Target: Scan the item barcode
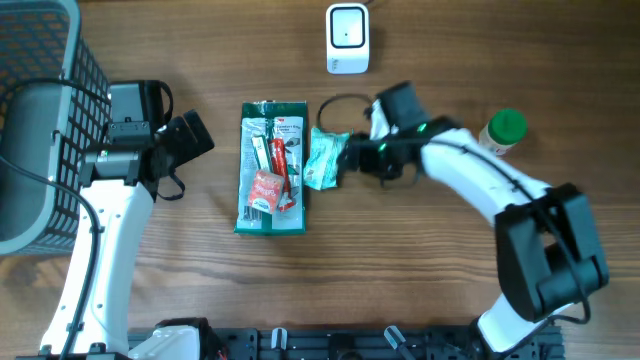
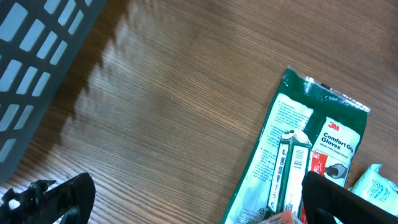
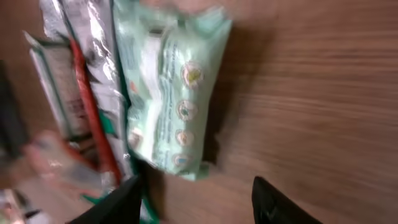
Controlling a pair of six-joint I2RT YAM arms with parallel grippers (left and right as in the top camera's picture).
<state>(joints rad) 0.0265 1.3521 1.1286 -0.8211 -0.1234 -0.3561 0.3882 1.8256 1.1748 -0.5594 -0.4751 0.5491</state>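
We see soft, even light on the table [image 1: 420, 290], a dark shadow by the basket [image 2: 46, 53], and the pack [image 3: 174, 93] looks blurry in the right wrist view.

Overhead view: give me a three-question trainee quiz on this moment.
1. True or false: the left gripper is open and holds nothing.
2. Which thing lies just ahead of the right gripper? A) mint-green pack B) grey basket C) green-lidded bottle
3. What is the white device beyond the green glove package?

Key: 1 true; 2 A; 3 the barcode scanner.
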